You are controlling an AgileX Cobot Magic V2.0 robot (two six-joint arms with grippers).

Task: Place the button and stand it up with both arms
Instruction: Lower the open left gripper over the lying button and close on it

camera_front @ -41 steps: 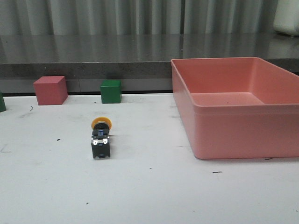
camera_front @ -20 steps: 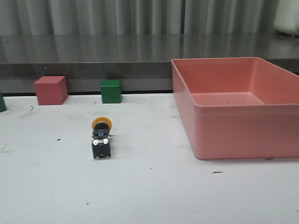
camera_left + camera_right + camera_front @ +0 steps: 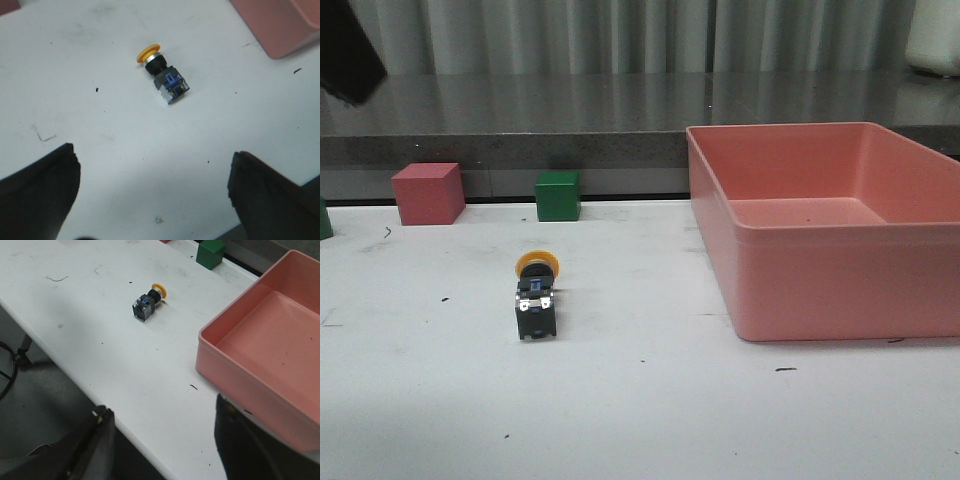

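The button (image 3: 536, 293) lies on its side on the white table, yellow cap pointing away from me, black body nearer. It also shows as the button (image 3: 163, 71) in the left wrist view and the button (image 3: 148, 301) in the right wrist view. My left gripper (image 3: 152, 160) hangs open well above the table, short of the button, nothing between its fingers. A black part of the left arm (image 3: 348, 52) shows at the front view's top left. My right gripper (image 3: 162, 415) is open over the table's near edge, far from the button.
A large pink bin (image 3: 830, 222) stands on the right half of the table. A red cube (image 3: 428, 193) and a green cube (image 3: 558, 195) sit along the back edge, with another green piece (image 3: 324, 218) at the far left. The near table edge (image 3: 100, 390) drops to the floor.
A black part of the left arm has come into the front view's top left corner. The button and cubes have not moved.
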